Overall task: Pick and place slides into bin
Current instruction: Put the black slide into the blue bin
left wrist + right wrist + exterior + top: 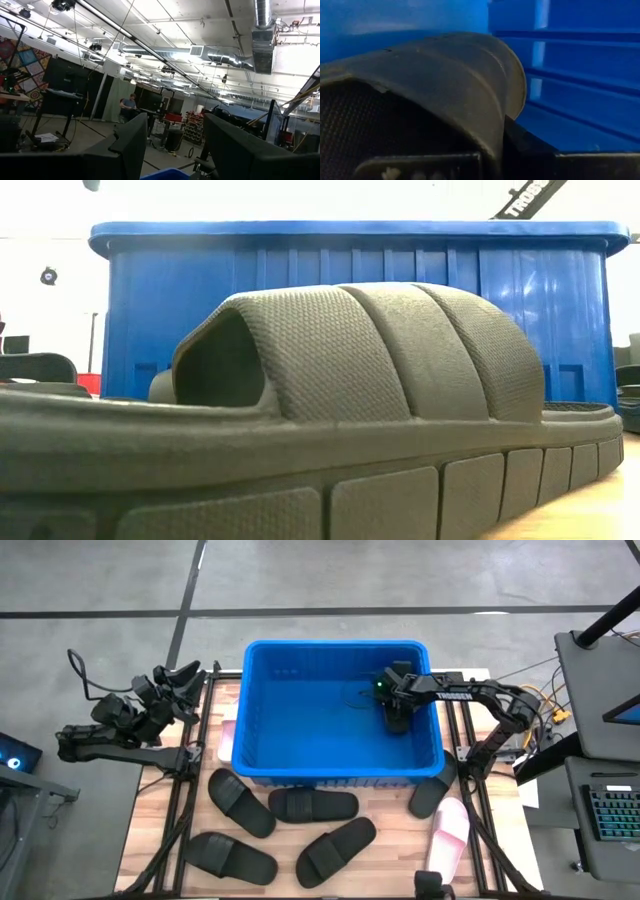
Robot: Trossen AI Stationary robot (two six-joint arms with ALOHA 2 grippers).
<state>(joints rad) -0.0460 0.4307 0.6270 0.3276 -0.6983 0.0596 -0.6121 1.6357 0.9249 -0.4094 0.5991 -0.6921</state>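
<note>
The blue bin [262, 755] stands mid-table and rises behind a near black slide [350, 380] in the low view. My right gripper [397, 718] reaches down inside the bin near its right wall, shut on a black slide [445, 75] that fills the right wrist view. Several more black slides [312, 804] lie flat on their soles on the table in front of the bin. A pink slide [448, 832] lies at the front right. My left gripper [180, 675] is raised at the table's left, open [175, 125] and holding nothing. My right gripper holds the black slide by the edge of its wide strap [492, 125]. One finger [420, 167] seems to lie under the strap's textured inner side and the other [545, 160] outside it. The fingers slant down from the table's right. Whether the slide touches the bin's floor is hidden.
A pale pink thing [226, 736] shows at the bin's left wall. One black slide [430, 795] lies by the bin's front right corner. Dark rails [180, 820] run along the table's sides. Cables and a desk [600, 690] stand to the right.
</note>
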